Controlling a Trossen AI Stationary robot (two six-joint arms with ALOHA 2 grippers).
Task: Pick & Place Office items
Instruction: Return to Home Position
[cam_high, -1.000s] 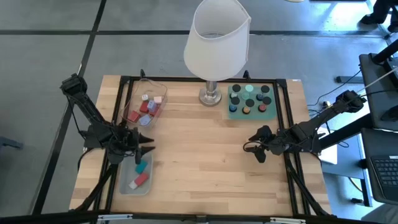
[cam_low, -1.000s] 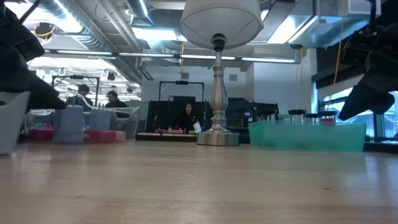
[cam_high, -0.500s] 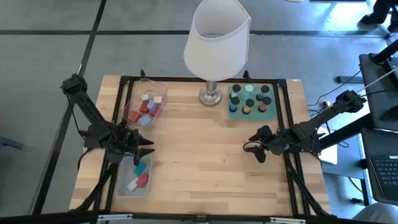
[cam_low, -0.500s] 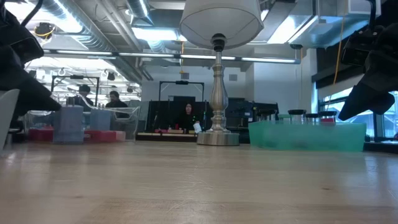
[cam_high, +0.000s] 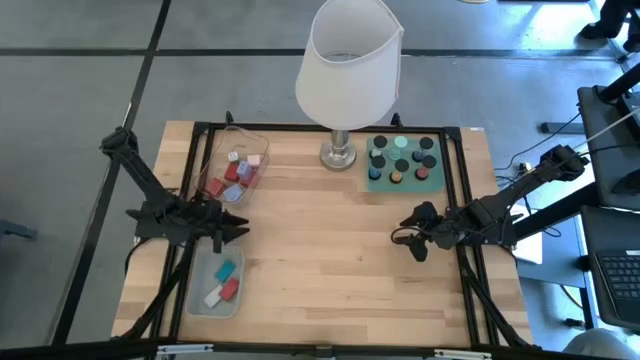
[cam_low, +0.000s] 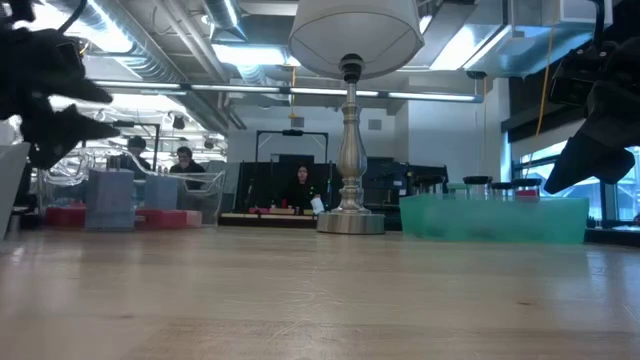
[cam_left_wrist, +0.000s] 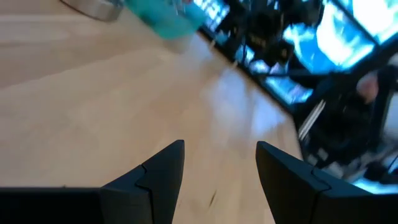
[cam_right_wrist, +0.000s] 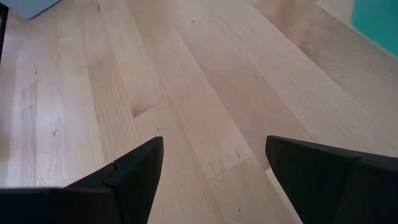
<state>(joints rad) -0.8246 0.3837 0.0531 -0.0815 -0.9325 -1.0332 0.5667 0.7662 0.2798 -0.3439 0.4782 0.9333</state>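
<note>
A light wooden table (cam_high: 320, 260) is seen from above. At its left, the left gripper (cam_high: 243, 230) is held spread and empty between the clear tray (cam_high: 212, 160) and grey bin (cam_high: 203, 275), where the blocks (cam_high: 233, 172) lie sorted. Caps (cam_high: 426, 144) are kept on the green mat (cam_high: 438, 182). The right gripper (cam_high: 408, 238), likewise spread and empty, is parked rightward, seemingly finished.

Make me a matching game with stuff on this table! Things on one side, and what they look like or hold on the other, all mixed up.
Things:
1. lamp
2. green mat
3. grey-blue bin
4. left gripper

Clues:
A. holds round caps
B. open and empty, between the clear tray and the bin
C. white shade, silver base
D. holds teal, red and pale pieces

Pairs: 1-C, 2-A, 3-D, 4-B
</note>
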